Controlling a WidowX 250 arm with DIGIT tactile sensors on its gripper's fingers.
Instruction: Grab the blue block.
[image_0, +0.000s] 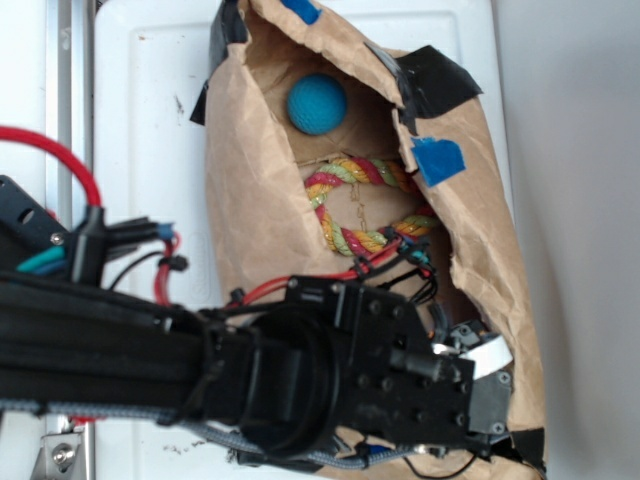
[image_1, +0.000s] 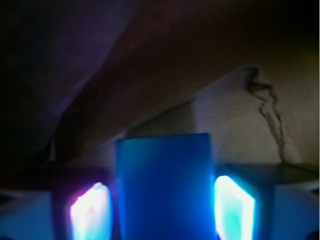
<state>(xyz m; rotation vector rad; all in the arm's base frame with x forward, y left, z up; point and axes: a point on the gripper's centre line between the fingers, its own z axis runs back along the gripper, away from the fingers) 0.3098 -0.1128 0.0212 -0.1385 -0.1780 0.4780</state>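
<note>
While the arm reaches into the lower end of the torn brown paper bag (image_0: 250, 170) in the exterior view, the wrist view shows the blue block (image_1: 165, 185) standing between the 2 glowing fingers (image_1: 90, 212) of the gripper (image_1: 162, 210). The fingers sit close against the block's 2 sides, though actual contact cannot be told. Farther up the bag lie a multicoloured rope ring (image_0: 365, 205) and a teal ball (image_0: 317, 103), well apart from the gripper.

A lab bench: white table (image_0: 150, 120), taped paper bag (image_0: 470, 200), exposed robot wiring (image_0: 60, 160)
</note>
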